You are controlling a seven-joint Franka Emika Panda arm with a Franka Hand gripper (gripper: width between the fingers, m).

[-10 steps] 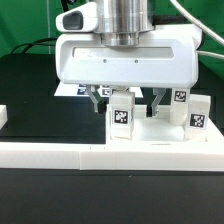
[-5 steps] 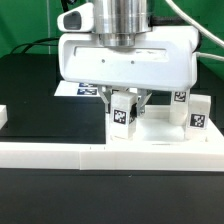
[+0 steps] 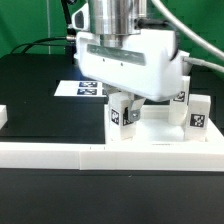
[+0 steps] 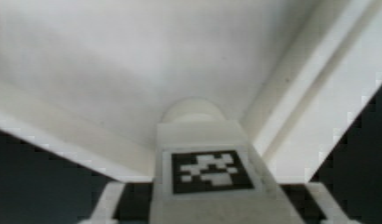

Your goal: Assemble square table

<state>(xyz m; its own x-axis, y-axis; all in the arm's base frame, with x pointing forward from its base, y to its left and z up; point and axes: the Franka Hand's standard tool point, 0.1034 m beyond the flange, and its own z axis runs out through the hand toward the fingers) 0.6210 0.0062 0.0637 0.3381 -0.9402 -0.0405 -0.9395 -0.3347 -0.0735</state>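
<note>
Camera placement
Exterior view is facing the gripper (image 3: 127, 103) closely, level; wrist view is looking down the shared leg block (image 3: 121, 112) (image 4: 206, 150).

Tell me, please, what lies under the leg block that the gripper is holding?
Under the upright leg block held by the gripper lies the white table slab, with the rail in front. The block's foot and any contact with the slab are hidden.
</note>
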